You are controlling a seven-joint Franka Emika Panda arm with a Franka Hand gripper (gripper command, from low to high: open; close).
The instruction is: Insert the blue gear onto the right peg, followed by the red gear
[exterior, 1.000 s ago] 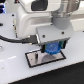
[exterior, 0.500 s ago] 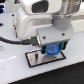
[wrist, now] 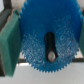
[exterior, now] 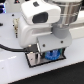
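- The large, flat, bright-blue toothed gear [wrist: 47, 42] fills the wrist view, sitting directly under the claw [exterior: 50, 50].
- A thin dark peg [wrist: 50, 46] shows through the gear's elongated centre hole.
- In the exterior view the claw hangs low over the grey rectangular plate with a black rim [exterior: 34, 61], on the white worktop [exterior: 15, 70], with the gear between its fingers.
- Whether the claw is clamped on the gear or parted, I cannot tell.
- The claw's dark-green finger pad is just beside the gear's edge.

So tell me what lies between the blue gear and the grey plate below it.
Nothing visible: in the wrist view the blue gear hides the plate beneath; only a dark peg shows through its centre hole.
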